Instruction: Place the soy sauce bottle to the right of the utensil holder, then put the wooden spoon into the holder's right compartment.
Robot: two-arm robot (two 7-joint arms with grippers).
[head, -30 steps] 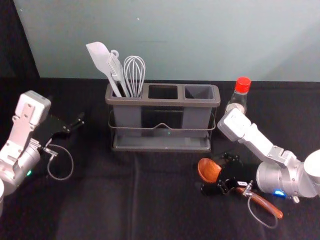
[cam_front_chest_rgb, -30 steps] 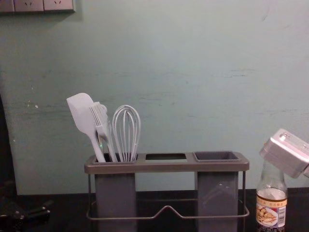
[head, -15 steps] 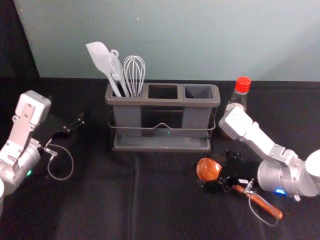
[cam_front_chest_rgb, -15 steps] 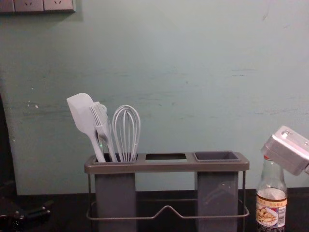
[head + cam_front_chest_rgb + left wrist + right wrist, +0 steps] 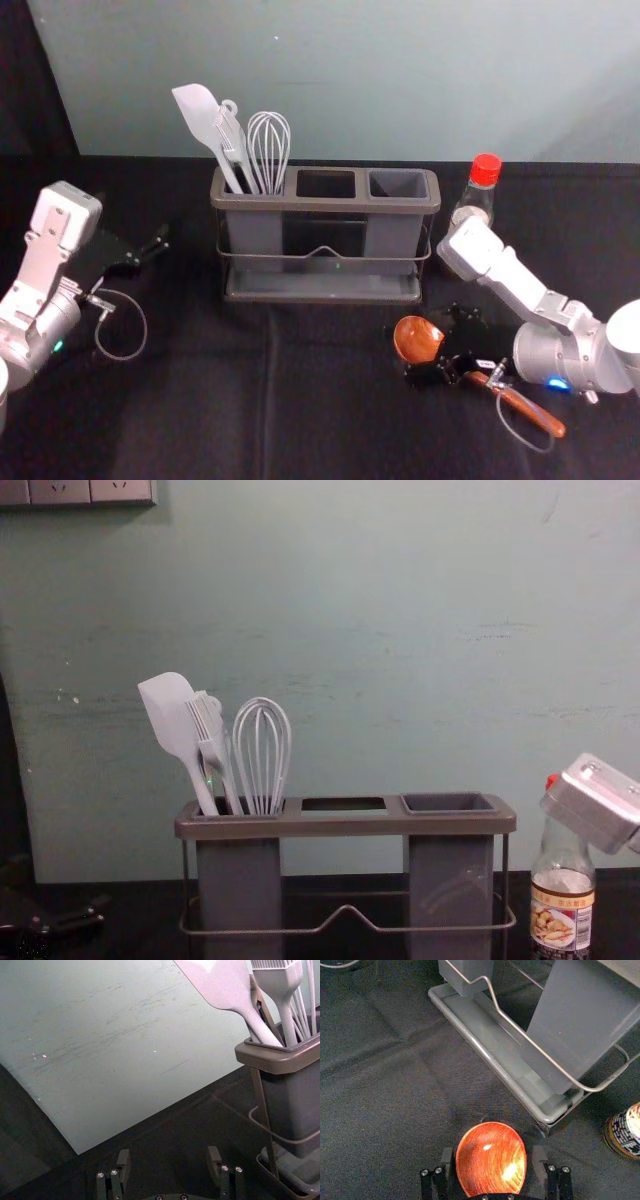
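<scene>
The utensil holder [image 5: 325, 205] stands upright, and its right compartment [image 5: 398, 184] has nothing in it. To its right, the soy sauce bottle [image 5: 483, 190] stands upright, partly behind the right arm; its label shows in the chest view on the bottle [image 5: 562, 918]. My right gripper [image 5: 432, 344] is low over the wooden spoon [image 5: 417, 339], whose handle runs beneath it toward the front right. In the right wrist view the right gripper [image 5: 492, 1160] is open, one finger on each side of the spoon's bowl [image 5: 491, 1157]. My left gripper [image 5: 150, 250] idles open at the left.
A white spatula [image 5: 203, 115], a brush and a whisk [image 5: 269, 150] stand in the holder's left compartment. The holder's wire rail and bottom tray [image 5: 322, 288] face the front. A wall rises behind the black-covered table [image 5: 200, 400].
My right arm has shifted slightly, and more of the bottle's red cap shows in the chest view. The spoon's bowl has moved a touch in the head view. The left arm is unchanged.
</scene>
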